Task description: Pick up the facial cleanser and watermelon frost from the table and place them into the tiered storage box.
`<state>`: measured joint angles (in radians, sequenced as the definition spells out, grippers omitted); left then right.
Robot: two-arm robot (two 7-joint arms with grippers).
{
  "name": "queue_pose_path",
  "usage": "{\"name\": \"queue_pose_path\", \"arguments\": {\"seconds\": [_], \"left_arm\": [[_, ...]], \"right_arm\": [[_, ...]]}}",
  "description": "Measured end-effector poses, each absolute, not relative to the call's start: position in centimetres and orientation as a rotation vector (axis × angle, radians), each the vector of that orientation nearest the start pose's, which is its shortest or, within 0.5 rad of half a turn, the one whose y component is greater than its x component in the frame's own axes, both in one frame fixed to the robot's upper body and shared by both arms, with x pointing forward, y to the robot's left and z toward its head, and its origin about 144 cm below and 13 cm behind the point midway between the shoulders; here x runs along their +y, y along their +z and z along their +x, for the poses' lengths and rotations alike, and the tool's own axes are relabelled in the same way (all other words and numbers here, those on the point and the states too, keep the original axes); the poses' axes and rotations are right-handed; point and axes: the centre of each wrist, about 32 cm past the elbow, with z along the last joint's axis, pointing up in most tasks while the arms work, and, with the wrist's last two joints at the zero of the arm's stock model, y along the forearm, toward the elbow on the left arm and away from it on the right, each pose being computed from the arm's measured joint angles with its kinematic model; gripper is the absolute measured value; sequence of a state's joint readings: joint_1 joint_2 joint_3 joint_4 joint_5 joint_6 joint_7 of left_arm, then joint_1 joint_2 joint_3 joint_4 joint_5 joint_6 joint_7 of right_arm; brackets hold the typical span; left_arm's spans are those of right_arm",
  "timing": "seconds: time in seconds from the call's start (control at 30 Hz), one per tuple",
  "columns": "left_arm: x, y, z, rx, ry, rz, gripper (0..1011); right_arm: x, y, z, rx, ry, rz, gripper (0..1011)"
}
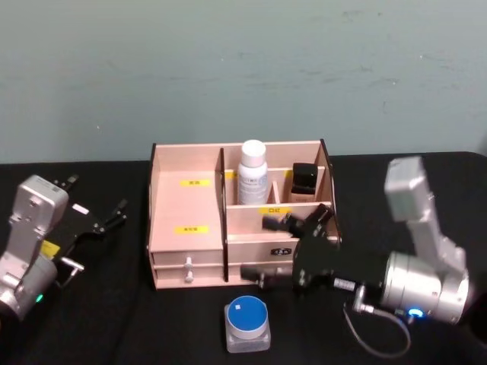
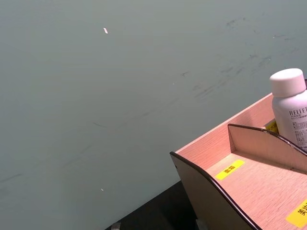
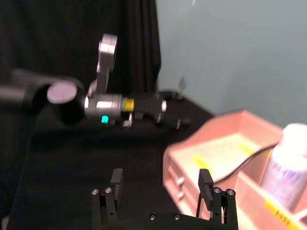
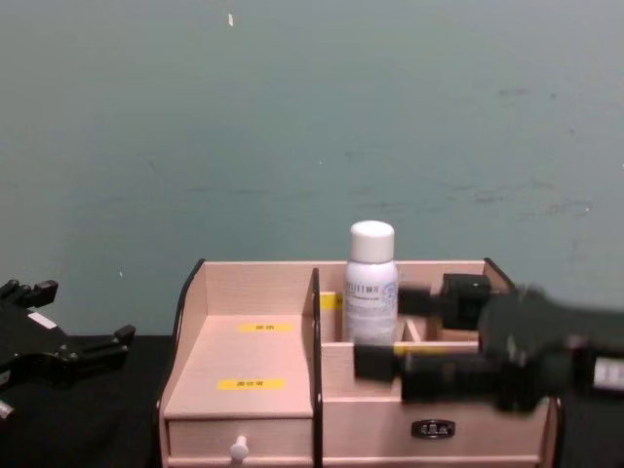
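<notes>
right gripper (image 1: 260, 247) at tiered storage box (image 1: 186, 205) front, fingers spread, empty; left gripper (image 1: 95, 196) parked left, fingers spread

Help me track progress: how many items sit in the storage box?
2. A white bottle stands in a rear compartment of the tiered storage box; a small dark container sits right of it. The right gripper may hide more.

Right arm (image 1: 422, 281) comes in low from the right, wrist turned sideways. Right gripper (image 1: 256, 247) points toward the robot's left, fingers spread wide, nothing between them. Left gripper (image 1: 97, 195) sits far left, fingers apart, empty.
</notes>
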<state>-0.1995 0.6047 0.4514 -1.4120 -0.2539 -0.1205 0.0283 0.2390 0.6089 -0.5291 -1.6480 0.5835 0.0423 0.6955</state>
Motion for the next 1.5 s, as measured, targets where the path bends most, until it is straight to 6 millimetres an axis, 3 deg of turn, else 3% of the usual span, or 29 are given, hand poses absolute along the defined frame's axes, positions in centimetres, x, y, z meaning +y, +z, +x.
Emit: {"name": "queue_pose_path", "arguments": {"seconds": [0.5,1.5], "left_arm": [[31.0,114.0,48.9,-0.285,1.248,0.304,1010],[31.0,114.0,48.9,-0.285,1.248,0.304,1010]], "right_arm": [[-24.2,116.3,48.0,0.067,-0.334,-0.246,1000],[-23.8,114.1,49.2,0.080,-0.361,-0.305,1000]]}}
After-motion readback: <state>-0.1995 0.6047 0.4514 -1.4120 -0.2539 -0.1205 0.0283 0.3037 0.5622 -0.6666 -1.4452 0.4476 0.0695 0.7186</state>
